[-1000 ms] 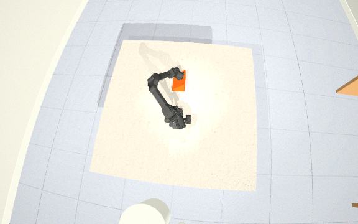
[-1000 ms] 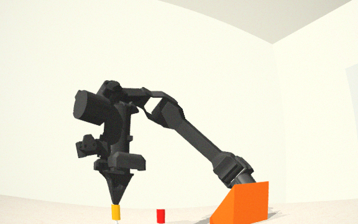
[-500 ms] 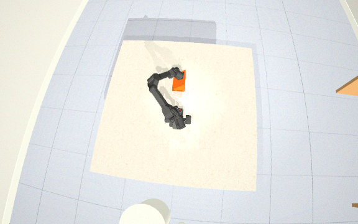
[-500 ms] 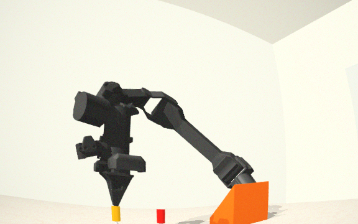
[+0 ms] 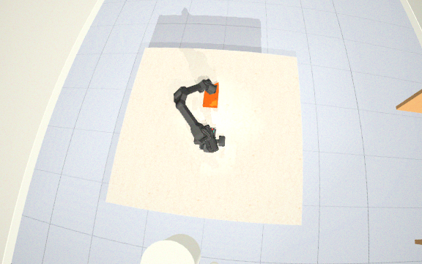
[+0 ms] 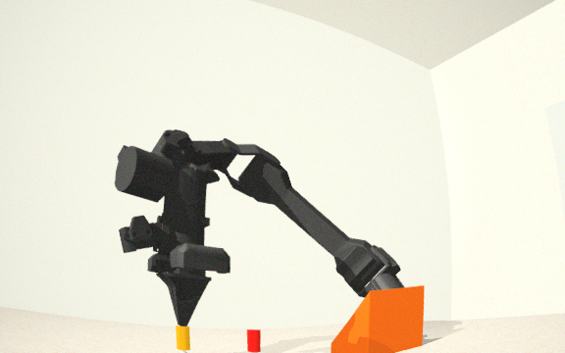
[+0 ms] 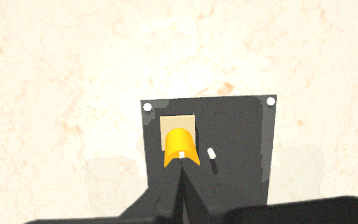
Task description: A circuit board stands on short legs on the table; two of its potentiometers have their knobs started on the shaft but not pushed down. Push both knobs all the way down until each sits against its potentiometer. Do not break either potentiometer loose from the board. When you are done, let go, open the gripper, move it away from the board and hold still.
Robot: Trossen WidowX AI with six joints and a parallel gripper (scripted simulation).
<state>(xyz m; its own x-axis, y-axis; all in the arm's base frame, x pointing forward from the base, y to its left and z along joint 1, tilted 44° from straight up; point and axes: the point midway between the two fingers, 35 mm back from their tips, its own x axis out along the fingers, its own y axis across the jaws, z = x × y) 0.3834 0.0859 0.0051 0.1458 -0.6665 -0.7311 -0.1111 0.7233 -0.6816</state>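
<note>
My gripper [image 6: 182, 324] [image 7: 180, 165] is shut and empty, pointing straight down, with its fingertips at the top of the yellow knob [image 6: 182, 338] [image 7: 180, 140]. The knob stands upright; a little pale shaft shows under it in the exterior view. In the wrist view its pale square potentiometer [image 7: 169, 124] shows behind it, on the dark circuit board [image 7: 237, 125]. The red knob [image 6: 253, 341] stands apart, towards the arm's base, with nothing touching it; it is hidden in the wrist view. Its potentiometer is hidden too.
A short white pin [image 7: 211, 153] rises from the board beside the yellow knob. White dots [image 7: 147, 107] [image 7: 270, 101] mark two board corners. The arm's orange base block [image 5: 210, 99] [image 6: 395, 319] stands on the pale table [image 5: 255, 165].
</note>
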